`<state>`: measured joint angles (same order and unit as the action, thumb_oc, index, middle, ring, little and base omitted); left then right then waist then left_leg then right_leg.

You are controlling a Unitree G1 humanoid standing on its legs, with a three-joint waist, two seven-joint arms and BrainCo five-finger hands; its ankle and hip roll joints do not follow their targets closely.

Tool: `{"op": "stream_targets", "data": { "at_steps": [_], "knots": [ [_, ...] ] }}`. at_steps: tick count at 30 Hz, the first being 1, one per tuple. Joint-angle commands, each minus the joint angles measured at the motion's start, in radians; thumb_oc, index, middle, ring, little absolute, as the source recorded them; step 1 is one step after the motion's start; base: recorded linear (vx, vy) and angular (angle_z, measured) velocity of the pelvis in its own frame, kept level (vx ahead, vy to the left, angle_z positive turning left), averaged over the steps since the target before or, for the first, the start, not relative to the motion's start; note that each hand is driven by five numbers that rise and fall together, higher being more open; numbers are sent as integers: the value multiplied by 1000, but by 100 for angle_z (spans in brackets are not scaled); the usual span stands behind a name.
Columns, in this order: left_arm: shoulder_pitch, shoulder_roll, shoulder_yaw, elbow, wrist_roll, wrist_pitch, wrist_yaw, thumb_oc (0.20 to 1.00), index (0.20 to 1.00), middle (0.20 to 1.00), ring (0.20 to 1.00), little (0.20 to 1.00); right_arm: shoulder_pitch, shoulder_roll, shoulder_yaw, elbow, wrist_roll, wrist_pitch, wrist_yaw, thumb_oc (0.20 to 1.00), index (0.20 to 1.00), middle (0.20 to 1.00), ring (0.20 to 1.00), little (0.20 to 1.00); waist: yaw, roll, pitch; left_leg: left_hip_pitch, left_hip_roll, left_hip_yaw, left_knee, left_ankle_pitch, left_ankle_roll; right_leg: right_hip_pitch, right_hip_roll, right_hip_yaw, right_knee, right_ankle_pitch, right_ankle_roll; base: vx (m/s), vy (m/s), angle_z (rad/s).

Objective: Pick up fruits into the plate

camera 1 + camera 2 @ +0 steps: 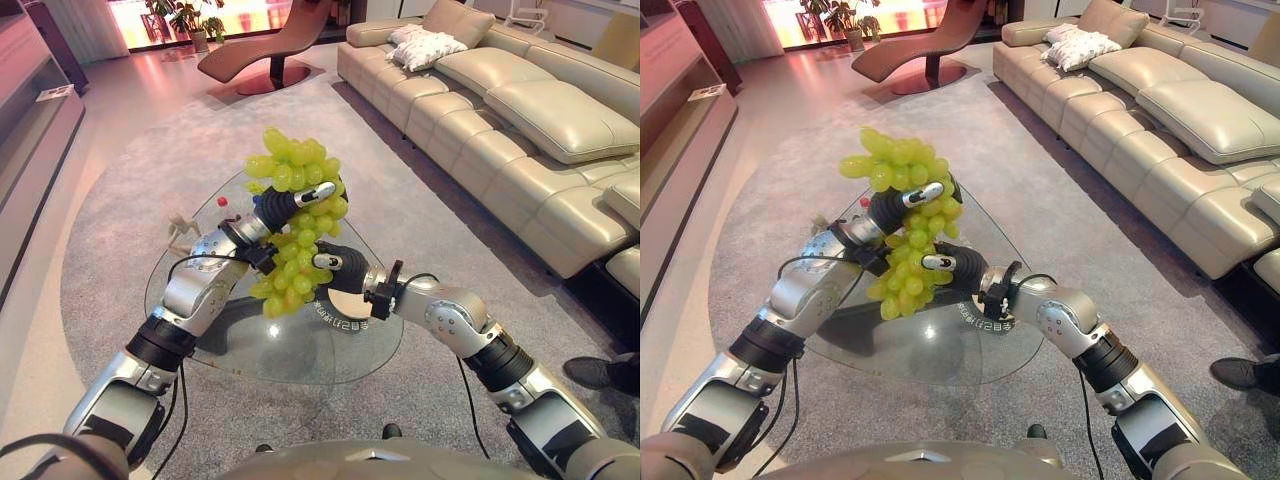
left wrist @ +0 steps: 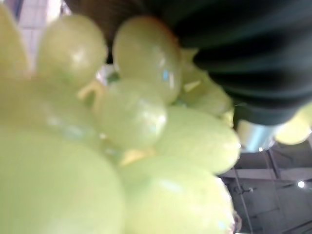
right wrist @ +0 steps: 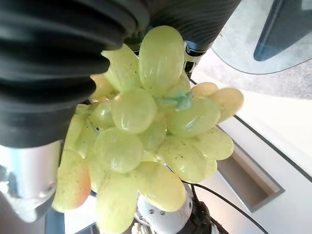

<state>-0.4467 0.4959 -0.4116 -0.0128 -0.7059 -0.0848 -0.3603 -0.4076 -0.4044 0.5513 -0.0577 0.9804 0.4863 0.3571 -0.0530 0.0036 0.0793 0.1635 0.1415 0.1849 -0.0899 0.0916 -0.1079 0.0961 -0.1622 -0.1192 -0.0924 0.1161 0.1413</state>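
— Fingers first: what are the two hands doing?

— Both are at one bunch of green grapes (image 1: 296, 225). The left hand (image 1: 268, 214) grips it high, a silver finger (image 1: 313, 193) wrapped across the front of the cluster. The right hand (image 1: 340, 270) is open around the lower half from the other side, one dark-tipped finger (image 1: 938, 262) pressed against the fruit. The right wrist view shows grapes bulging past that hand's ribbed cover.

— And where is the bunch?

— In the air above the glass coffee table (image 1: 300, 355), clear of the top. Its long axis runs roughly upright, the broad shoulder up and leaning a little toward the robot's left, the narrow tail hanging between the wrists.

— Which hand is better placed to carry on?

— Neither is nearer (they meet on the same cluster). The left holds the heavier upper part, so in my judgement it carries the weight, and the right is still open around the tail.

— Where does it go?

— I cannot pick out a plate. Small pale items (image 1: 182, 226) and a red bit (image 1: 222, 201) lie on the table's far left edge, too small to name. The placing spot is undecided from here.

— Risk?

— Letting go with the left hand before the right closes could make the bunch fall.
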Motion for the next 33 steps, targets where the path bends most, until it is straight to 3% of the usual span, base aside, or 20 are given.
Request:
{"op": "stream_targets", "data": {
  "at_steps": [1,4,5,6,8,9,10,11,13,25,31,32,33],
  "knots": [
    [-167,-52,-50,45,-15,-30,12,200,200,200,200,200,-130,138,47,-95,83,-13,23,1000,1000,1000,1000,1000,3,-33,-1,8,-29,-33,30,-134,36,58,16,-37,58,-140,-16,0,0,0],
    [-171,-76,-68,45,4,-31,29,200,200,200,200,200,-128,168,68,-90,102,-12,6,1000,1000,1000,1000,1000,2,-34,-3,11,-30,-35,29,-137,38,59,17,-35,59,-142,-16,0,0,0],
    [-170,-79,-72,43,10,-30,33,200,200,200,200,200,-128,173,73,-90,106,-16,-2,925,925,925,925,925,3,-34,-3,10,-30,-35,30,-137,38,59,17,-35,59,-142,-16,0,0,0],
    [-168,-83,-77,40,16,-30,39,200,200,200,200,200,-127,179,79,-90,112,-19,-12,749,749,749,749,749,3,-34,-2,10,-30,-35,30,-137,38,59,16,-35,60,-142,-16,0,0,0],
    [-165,-87,-82,38,38,-29,50,200,200,200,200,200,-123,192,86,-90,119,-25,-31,708,708,708,708,708,5,-33,-2,11,-30,-35,30,-137,39,59,16,-35,60,-142,-16,0,0,0],
    [-163,-89,-84,37,56,-29,59,200,200,200,200,200,-122,197,88,-89,121,-31,-40,573,573,573,573,573,5,-33,-1,10,-30,-34,30,-137,39,59,16,-36,60,-142,-16,0,0,0],
    [-162,-92,-88,38,74,-29,66,200,200,200,200,200,-122,201,90,-86,123,-37,-48,507,507,507,507,507,6,-33,-1,10,-30,-34,32,-137,39,58,16,-36,61,-142,-16,0,0,0],
    [-159,-93,-90,39,88,-27,71,200,200,200,200,200,-121,204,90,-88,128,-41,-63,366,366,366,366,366,6,-33,-1,9,-30,-34,31,-136,39,58,16,-37,61,-142,-16,0,0,0],
    [-157,-91,-92,36,100,-23,82,200,200,200,200,200,-120,204,89,-90,128,-58,-85,200,200,200,200,200,6,-33,0,8,-30,-35,31,-136,40,56,18,-35,62,-142,-16,0,0,0],
    [-126,-80,-67,22,135,-12,129,200,200,200,200,200,-93,184,63,-96,118,-81,-100,200,200,200,200,200,10,-29,10,0,-31,-46,32,-134,41,53,23,-36,67,-150,-20,0,0,0],
    [-86,-62,-22,19,117,1,158,200,200,200,200,200,-62,155,19,-109,124,-125,-97,200,200,200,200,200,17,-28,15,-6,-31,-54,31,-130,38,51,23,-46,70,-152,-21,5,1,3],
    [-66,-57,-7,21,111,2,152,479,479,479,479,479,-49,145,0,-112,130,-134,-98,200,200,200,200,200,19,-27,16,-6,-31,-56,28,-129,38,53,23,-51,70,-151,-21,13,4,5],
    [-61,-54,-2,22,109,3,151,551,551,551,551,551,-46,142,-6,-113,132,-136,-98,200,200,200,200,200,19,-27,17,-6,-32,-57,27,-128,38,53,23,-52,70,-152,-21,18,6,5]
  ]
}}
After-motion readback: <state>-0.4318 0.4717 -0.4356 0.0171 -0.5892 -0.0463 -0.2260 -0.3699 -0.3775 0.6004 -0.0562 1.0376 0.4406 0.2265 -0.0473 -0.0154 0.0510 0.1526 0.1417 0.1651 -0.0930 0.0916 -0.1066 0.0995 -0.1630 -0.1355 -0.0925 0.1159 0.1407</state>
